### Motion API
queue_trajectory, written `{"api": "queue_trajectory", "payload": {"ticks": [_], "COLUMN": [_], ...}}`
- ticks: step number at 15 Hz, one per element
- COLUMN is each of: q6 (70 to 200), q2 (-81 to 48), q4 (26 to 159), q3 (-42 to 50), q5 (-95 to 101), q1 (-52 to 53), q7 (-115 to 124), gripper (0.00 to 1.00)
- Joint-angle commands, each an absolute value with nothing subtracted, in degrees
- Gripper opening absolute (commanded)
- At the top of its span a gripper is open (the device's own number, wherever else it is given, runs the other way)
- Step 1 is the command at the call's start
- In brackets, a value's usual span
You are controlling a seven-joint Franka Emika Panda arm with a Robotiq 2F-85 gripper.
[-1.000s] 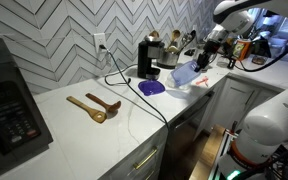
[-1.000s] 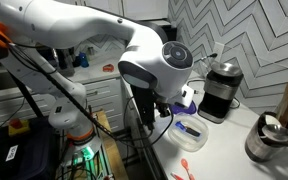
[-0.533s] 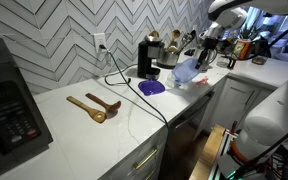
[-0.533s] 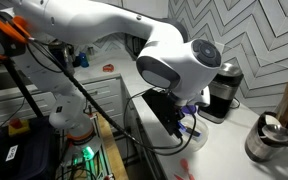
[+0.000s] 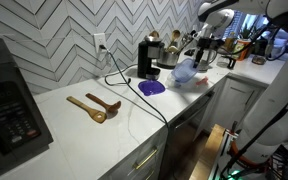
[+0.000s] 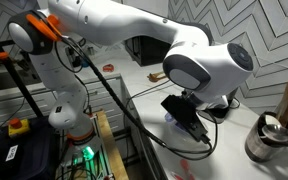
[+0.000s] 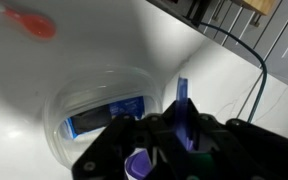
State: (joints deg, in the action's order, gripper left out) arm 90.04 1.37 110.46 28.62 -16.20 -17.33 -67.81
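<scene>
My gripper [image 7: 182,150] is shut on a blue-purple plastic lid [image 7: 185,108]; its edge sticks up between the jaws and a purple dish on the counter shows below. Just under and left of it lies a clear plastic container [image 7: 94,105] with a blue and black object inside. In an exterior view the gripper [image 5: 206,47] hangs just above the clear container [image 5: 186,72] at the counter's far end. In an exterior view the gripper [image 6: 187,113] is a dark block under the big white wrist, and the container is partly hidden.
A purple dish [image 5: 151,87] lies on the white counter [image 5: 84,130] near a black coffee maker [image 5: 146,58], with a black cable [image 5: 134,95] trailing off. Two wooden spoons [image 5: 92,105] lie mid-counter. A red utensil [image 7: 32,22] lies beyond the container. A metal pot [image 6: 266,140] stands nearby.
The arm has swung in over the clear container, the gripper moving sideways. In the other exterior view the wrist now covers the coffee maker and purple dish.
</scene>
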Motion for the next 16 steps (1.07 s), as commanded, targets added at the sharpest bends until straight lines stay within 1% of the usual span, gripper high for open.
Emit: {"api": "queue_trajectory", "payload": {"ticks": [1, 5, 6, 10, 11, 16], "q6": [85.35, 83.38, 85.68, 85.04, 84.98, 80.95], "q2": [-4.66, -9.33, -5.92, -8.49, -8.64, -11.14], "q4": [103.72, 98.43, 101.96, 99.45, 99.27, 95.63], "q3": [27.57, 26.43, 25.56, 24.89, 24.84, 23.41], "q5": [-17.76, -20.43, -18.26, -19.32, -19.35, -19.31], "q1": [-20.86, -23.91, -23.32, -24.56, -24.57, -25.92], "q7": [-71.92, -72.61, -70.78, -70.91, -70.9, -73.6], "gripper": [0.02, 0.02, 0.08, 0.08, 0.02, 0.02]}}
